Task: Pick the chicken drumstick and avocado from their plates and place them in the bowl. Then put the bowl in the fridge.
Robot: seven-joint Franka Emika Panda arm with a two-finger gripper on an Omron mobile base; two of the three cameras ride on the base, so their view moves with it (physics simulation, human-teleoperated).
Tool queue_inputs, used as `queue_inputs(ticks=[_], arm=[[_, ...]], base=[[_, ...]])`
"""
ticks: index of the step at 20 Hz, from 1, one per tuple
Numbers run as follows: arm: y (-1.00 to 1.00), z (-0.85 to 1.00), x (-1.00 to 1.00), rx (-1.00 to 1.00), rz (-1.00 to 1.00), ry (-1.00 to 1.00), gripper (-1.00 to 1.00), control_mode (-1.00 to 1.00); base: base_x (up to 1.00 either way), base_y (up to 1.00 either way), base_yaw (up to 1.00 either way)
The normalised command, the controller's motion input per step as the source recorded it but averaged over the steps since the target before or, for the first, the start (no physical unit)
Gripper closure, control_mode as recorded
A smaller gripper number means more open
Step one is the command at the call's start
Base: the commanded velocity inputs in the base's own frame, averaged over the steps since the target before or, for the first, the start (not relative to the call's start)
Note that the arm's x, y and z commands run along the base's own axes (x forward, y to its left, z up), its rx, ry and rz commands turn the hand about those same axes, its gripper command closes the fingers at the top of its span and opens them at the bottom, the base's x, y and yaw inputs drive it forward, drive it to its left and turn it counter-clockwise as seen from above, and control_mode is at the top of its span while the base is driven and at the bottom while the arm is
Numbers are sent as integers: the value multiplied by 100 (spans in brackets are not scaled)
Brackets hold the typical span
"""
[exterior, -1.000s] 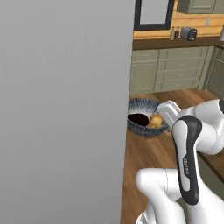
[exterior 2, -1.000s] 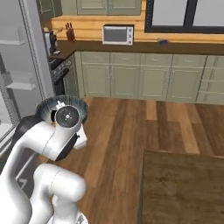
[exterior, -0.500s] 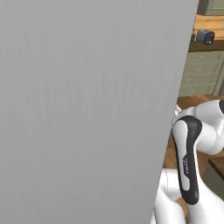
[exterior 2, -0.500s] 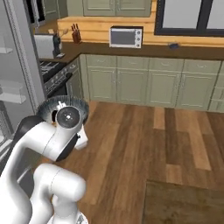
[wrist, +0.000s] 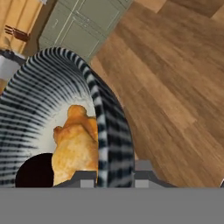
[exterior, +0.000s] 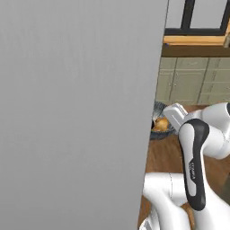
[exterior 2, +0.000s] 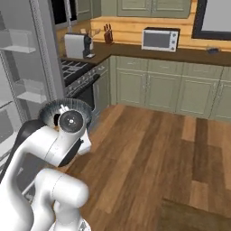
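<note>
The bowl (wrist: pixel 105 131) is gripped by its rim in the closed claw (wrist: pixel 114 175) and carried above the wooden floor (wrist: pixel 175 87). The drumstick (wrist: pixel 76 146) and avocado (wrist: pixel 34 171) lie inside it. The grey fridge door (exterior: pixel 76 112) blocks most of the left base view. Beyond are seen green cabinets (exterior 2: pixel 149 88), a stove (exterior 2: pixel 79 74) and a microwave (exterior 2: pixel 160 39) on the surface (exterior 2: pixel 180 53).
</note>
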Motion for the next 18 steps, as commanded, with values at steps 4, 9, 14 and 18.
queue_inputs(ticks=[4, 9, 14, 18], arm=[[0, 0, 0, 0, 0, 0, 100, 100], [0, 0, 0, 0, 0, 0, 100, 100], [0, 0, 0, 0, 0, 0, 100, 100], [0, 0, 0, 0, 0, 0, 100, 100]], base=[[1, 0, 44], [0, 0, 52], [0, 0, 54], [6, 0, 53]])
